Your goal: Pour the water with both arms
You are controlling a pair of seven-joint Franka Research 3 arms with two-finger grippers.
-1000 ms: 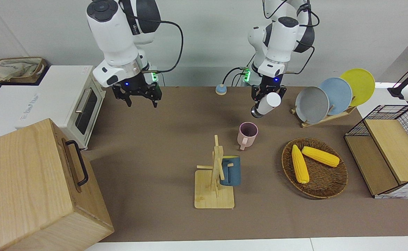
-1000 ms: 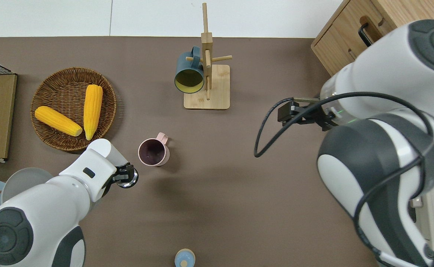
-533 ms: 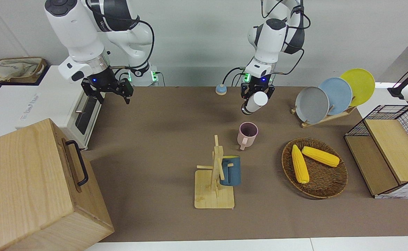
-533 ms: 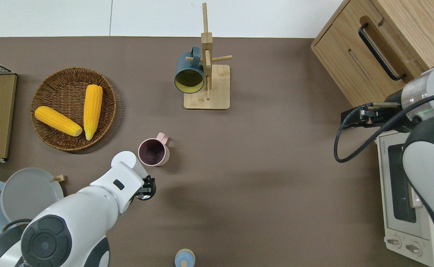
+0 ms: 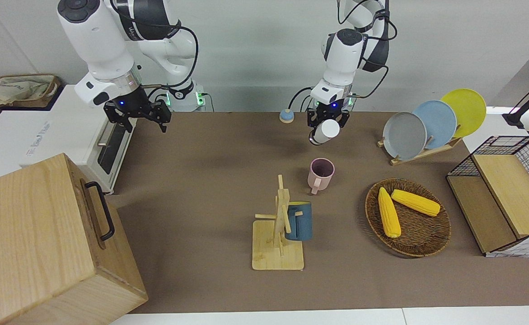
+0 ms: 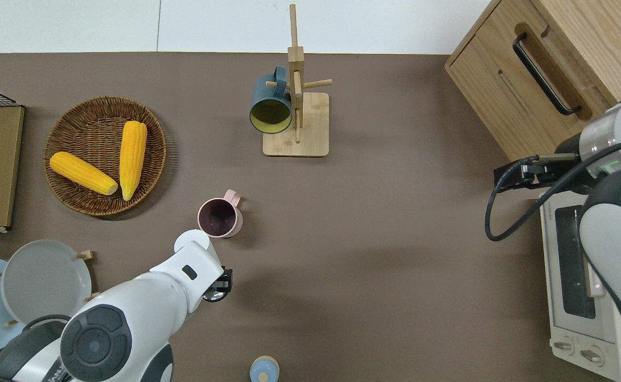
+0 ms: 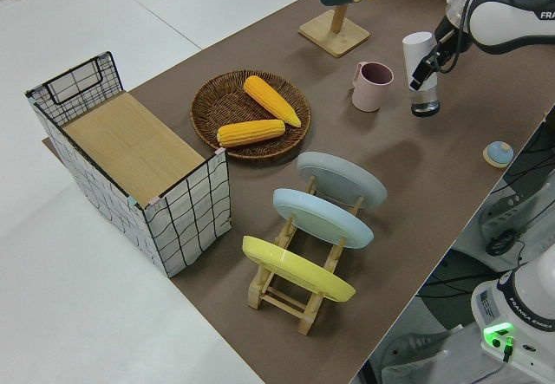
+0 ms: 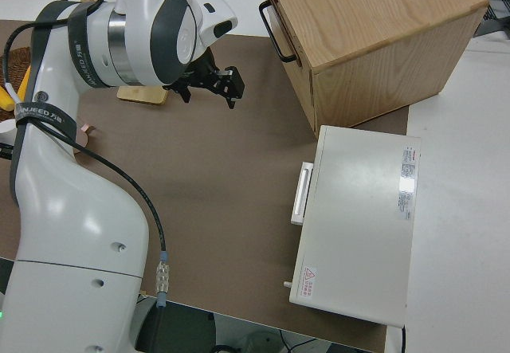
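Note:
My left gripper (image 5: 326,123) is shut on a white bottle (image 5: 328,130) and holds it above the brown mat, at the robots' side of the pink mug (image 5: 321,172). The bottle (image 6: 192,241) leans, white end up and toward the mug (image 6: 220,217), dark metallic end low (image 7: 424,103). The mug (image 7: 373,85) stands upright with its handle pointing away from the robots. My right gripper (image 5: 146,126) hangs open and empty in the air by the toaster oven (image 5: 88,135); it also shows in the right side view (image 8: 210,96).
A small blue lid (image 5: 286,116) lies close to the robots. A wooden mug tree (image 5: 278,225) carries a blue mug (image 5: 299,221). A wicker basket (image 5: 420,234) holds two corn cobs. There are also a plate rack (image 5: 427,124), a wire crate (image 5: 508,194) and a wooden cabinet (image 5: 43,239).
The left gripper has carried the bottle toward the robots and toward the right arm's end, away from the basket. The right arm shifted a little toward the toaster oven, then held still.

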